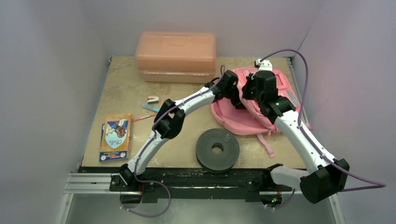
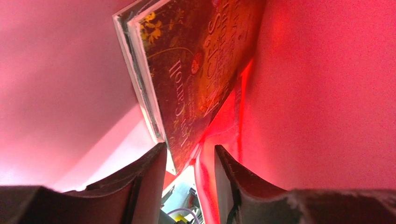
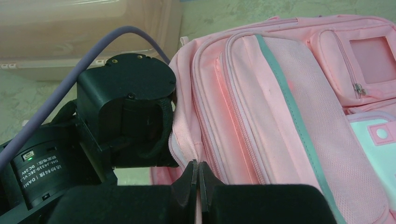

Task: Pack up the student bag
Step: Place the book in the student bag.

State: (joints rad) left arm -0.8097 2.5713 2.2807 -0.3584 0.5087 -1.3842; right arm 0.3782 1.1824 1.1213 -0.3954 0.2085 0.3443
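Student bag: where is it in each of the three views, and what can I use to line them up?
Top external: student bag right of centre, under both arms.
Left wrist: its pink fabric fills the frame around a book.
Right wrist: centre and right, front pockets showing.
Shared landmark: the left end effector, reaching into the bag's opening.

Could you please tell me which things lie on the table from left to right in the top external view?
picture book → small pink and white block → grey disc → student bag. The salmon box and the pens overlap the others, so they are left out.
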